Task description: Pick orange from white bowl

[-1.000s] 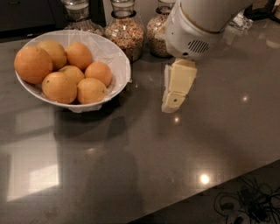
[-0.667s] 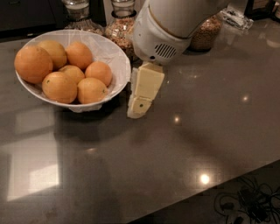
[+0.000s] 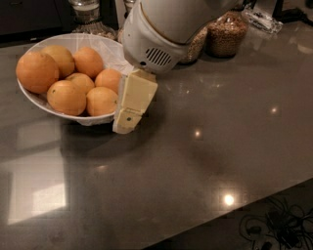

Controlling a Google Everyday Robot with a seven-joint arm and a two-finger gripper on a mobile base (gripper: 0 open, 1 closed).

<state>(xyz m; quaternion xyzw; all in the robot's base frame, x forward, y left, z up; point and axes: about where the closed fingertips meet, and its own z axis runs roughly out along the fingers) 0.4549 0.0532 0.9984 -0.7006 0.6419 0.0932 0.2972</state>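
The white bowl (image 3: 113,52) with a crinkled liner stands at the back left of the dark counter and holds several oranges. The orange (image 3: 36,72), the largest and deepest in colour, lies at the bowl's left side. A paler yellowish orange (image 3: 60,57) lies behind it, and smaller oranges (image 3: 101,100) fill the middle and right. My cream gripper (image 3: 128,117) hangs from the big white wrist (image 3: 156,34). It points down at the bowl's right front rim, just outside it, well to the right of the orange. It holds nothing that I can see.
Glass jars of grains stand at the back: one behind the bowl (image 3: 87,14), one partly behind my wrist (image 3: 195,45), one to the right (image 3: 226,31). A clear object (image 3: 261,19) lies at the back right. The counter's front edge (image 3: 230,219) runs diagonally at the lower right, with cables (image 3: 274,227) below.
My arm has swung left across the counter, carrying the gripper from right of the bowl up to its right front rim. The view has not changed. The oranges have not moved.
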